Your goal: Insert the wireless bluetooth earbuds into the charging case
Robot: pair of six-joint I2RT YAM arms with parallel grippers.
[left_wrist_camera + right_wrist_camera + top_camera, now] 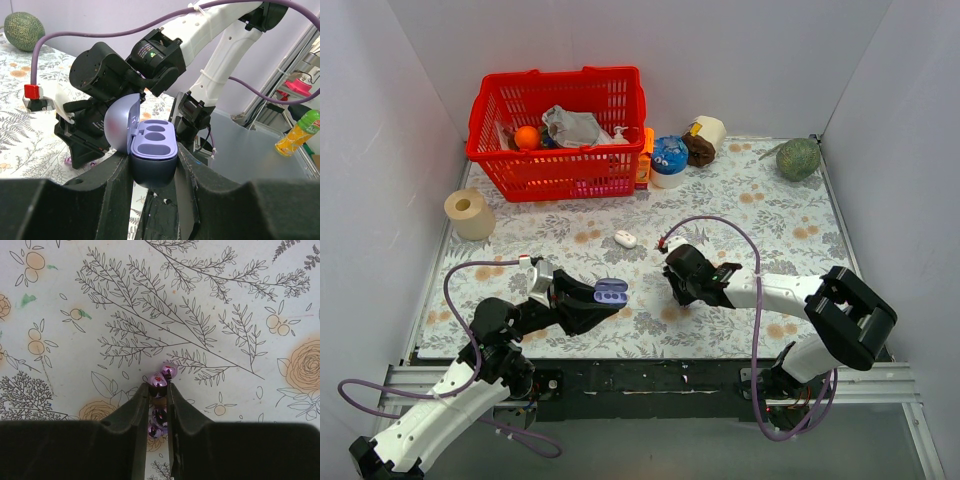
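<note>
The charging case [152,145] is pale lavender, its lid swung open and both sockets bare. My left gripper [152,161] is shut on its lower body and holds it above the cloth, also visible from above [611,291]. My right gripper [159,388] points down at the flowered cloth, just right of the case in the top view [678,288]. Its jaws stand narrow, pinching one shiny purple earbud [160,379] at the fingertips. A second earbud [158,417] shows in the gap between the fingers, further back; I cannot tell whether it touches them.
A red basket [560,76] with several items stands at the back left. A paper roll [470,213] sits at the left edge, a green melon [798,158] at the back right. A small white object [625,238] lies beyond the grippers.
</note>
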